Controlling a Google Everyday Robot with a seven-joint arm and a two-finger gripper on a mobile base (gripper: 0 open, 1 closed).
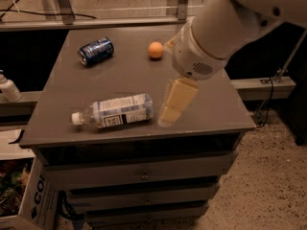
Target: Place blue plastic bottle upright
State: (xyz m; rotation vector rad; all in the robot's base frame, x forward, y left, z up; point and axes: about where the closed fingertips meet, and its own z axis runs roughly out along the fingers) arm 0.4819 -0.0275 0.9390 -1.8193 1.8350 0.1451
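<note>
Empty pincer [171,111] hangs just beside the lying blue plastic bottle [117,111].

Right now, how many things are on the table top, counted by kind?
Bottles: 1, the water bottle, lying on its side.
Cans: 1, the blue can.
Fruit: 1, the orange.
Total: 3 on the table.
The end effector hovers just right of the bottle.

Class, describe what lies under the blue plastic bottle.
The blue plastic bottle lies sideways on the grey table top; the surface beneath it is covered. The end effector is beside its base.
</note>
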